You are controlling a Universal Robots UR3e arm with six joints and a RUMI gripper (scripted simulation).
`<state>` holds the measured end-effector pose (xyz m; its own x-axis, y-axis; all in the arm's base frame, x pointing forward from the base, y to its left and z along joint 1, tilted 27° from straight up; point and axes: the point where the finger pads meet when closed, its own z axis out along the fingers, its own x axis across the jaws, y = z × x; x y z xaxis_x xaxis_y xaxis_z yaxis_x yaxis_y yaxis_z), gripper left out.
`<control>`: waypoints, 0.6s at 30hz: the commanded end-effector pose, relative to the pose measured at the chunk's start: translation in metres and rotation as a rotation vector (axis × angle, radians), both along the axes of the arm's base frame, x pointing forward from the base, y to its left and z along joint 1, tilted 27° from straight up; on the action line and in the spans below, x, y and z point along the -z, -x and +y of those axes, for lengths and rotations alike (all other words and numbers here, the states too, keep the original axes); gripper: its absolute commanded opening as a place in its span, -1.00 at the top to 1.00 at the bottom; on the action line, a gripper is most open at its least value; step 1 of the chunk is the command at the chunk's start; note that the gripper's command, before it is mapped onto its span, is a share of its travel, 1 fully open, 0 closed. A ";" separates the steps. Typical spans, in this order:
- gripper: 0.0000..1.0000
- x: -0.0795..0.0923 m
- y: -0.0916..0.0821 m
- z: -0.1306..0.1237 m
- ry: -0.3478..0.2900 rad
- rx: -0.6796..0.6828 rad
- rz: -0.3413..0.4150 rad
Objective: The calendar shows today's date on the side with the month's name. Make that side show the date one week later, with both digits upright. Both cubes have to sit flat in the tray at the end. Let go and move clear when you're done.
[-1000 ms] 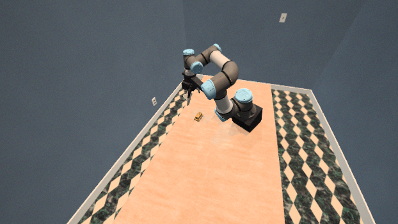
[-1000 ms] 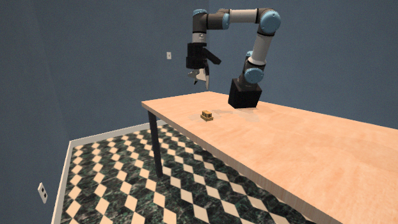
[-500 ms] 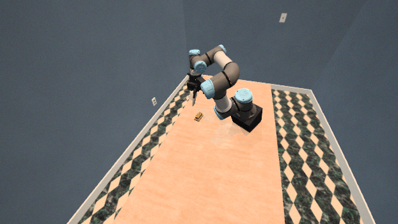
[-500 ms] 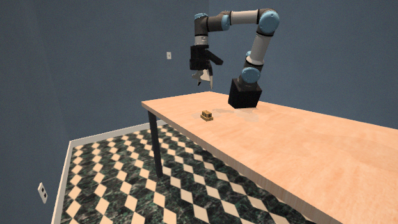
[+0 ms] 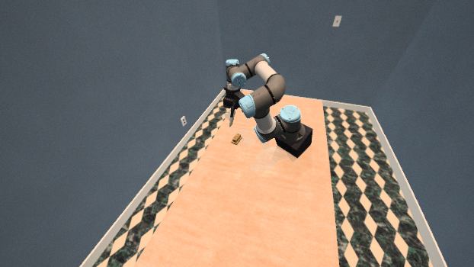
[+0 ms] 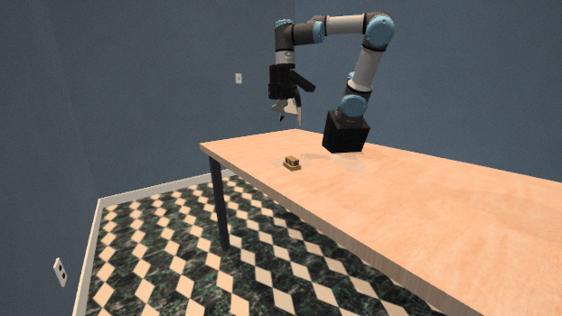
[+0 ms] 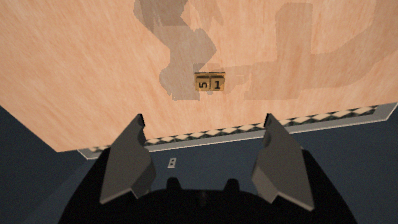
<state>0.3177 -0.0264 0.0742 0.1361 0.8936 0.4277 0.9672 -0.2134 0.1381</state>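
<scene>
On the wooden table (image 6: 407, 212), near the long edge and a short way from the black base block (image 6: 357, 145) of the arm (image 6: 343, 23): a small wooden calendar (image 6: 292, 162), standing alone, tray with two cubes side by side in it. Seen through the wrist camera as calendar (image 7: 209, 82), with upward faces reading 5 on one cube (image 7: 202, 84) and 1 on the other cube (image 7: 217, 84), the 5 lying on its side from this angle; month side too small to read in any view. High above the table edge, well apart from the calendar: claw (image 6: 289, 113), pointing down, fingers spread as wide as they go, nothing between them. In the wrist view, calendar centred in the gap between the two fingers but far below, with grey shadows of the arm falling across the wood beside it. From the top view, claw (image 5: 231, 117) hanging over the table's rim, calendar (image 5: 236, 139) just inward of it. Beneath the table, chequered floor (image 6: 181, 253) of cream and dark green diamonds; behind, blue-grey wall (image 6: 113, 90) with a pale socket plate (image 6: 238, 78).
</scene>
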 end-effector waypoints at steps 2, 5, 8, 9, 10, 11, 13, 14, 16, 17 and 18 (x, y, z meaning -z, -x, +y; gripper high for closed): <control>-1.00 0.000 0.000 0.000 0.000 0.004 0.001; -1.00 0.000 0.000 0.000 -0.003 0.015 0.006; -1.00 0.001 0.000 0.000 -0.009 0.040 0.017; -1.00 0.002 0.000 0.001 -0.012 0.051 0.022; -1.00 0.002 0.000 0.001 -0.015 0.064 0.028; -1.00 0.003 0.000 0.001 -0.019 0.079 0.035; -1.00 0.003 0.000 0.001 -0.019 0.079 0.035; -1.00 0.003 0.000 0.001 -0.023 0.096 0.042; -1.00 0.005 0.000 0.002 -0.032 0.135 0.060; -1.00 0.005 0.000 0.003 -0.038 0.157 0.070; -1.00 0.006 0.000 0.003 -0.044 0.182 0.080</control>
<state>0.3170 -0.0246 0.0715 0.2114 0.8730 0.4396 0.9538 -0.2824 0.1022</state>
